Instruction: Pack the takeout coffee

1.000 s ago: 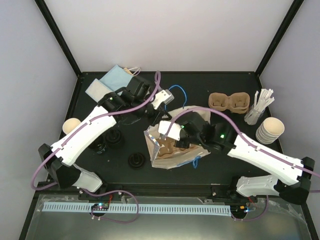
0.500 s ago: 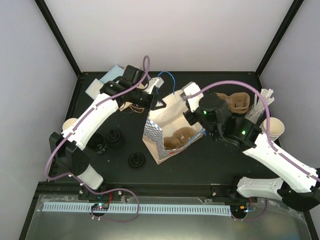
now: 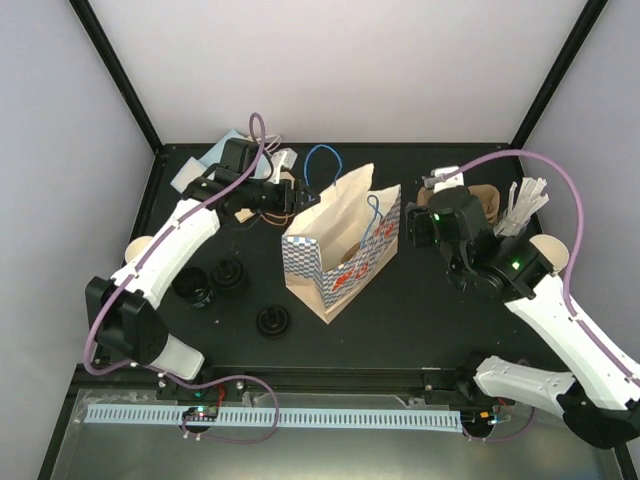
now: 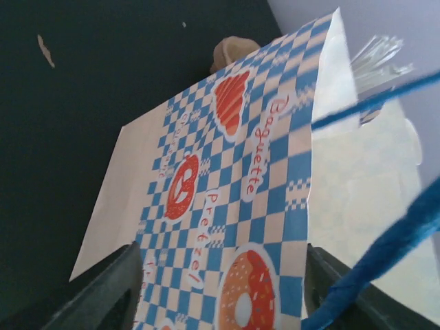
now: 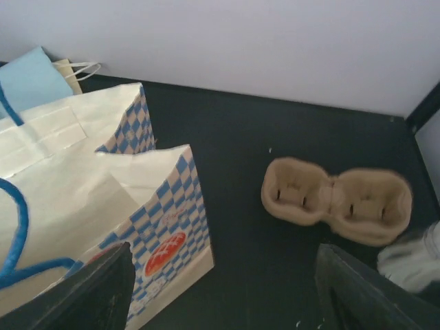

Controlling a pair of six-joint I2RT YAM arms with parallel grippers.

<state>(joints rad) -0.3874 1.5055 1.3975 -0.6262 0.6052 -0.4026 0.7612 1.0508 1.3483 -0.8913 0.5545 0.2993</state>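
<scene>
The blue-checked paper bag (image 3: pixel 340 250) stands upright mid-table with its mouth open; its contents are hidden. My left gripper (image 3: pixel 297 197) hovers open at the bag's upper left edge, and in the left wrist view its fingers (image 4: pixel 103 295) spread wide before the printed side (image 4: pixel 227 206). My right gripper (image 3: pixel 412 228) is open just right of the bag, holding nothing. A brown pulp cup tray (image 5: pixel 337 199) lies empty on the table behind it. Black lids (image 3: pixel 228 275) sit at the left front. One paper cup (image 3: pixel 143 250) stands far left and a cup stack (image 3: pixel 548 255) far right.
White stir sticks (image 3: pixel 520 205) stand in a holder at the back right beside the tray (image 3: pixel 478 200). A light blue bag (image 3: pixel 210 162) lies in the back left corner. The bag's blue cord handles (image 5: pixel 14 206) stick up above its mouth.
The bag's mouth went from wide open to narrower. Both grippers, shut a moment ago, have opened and let go of it, and the right arm has drawn back toward the right.
</scene>
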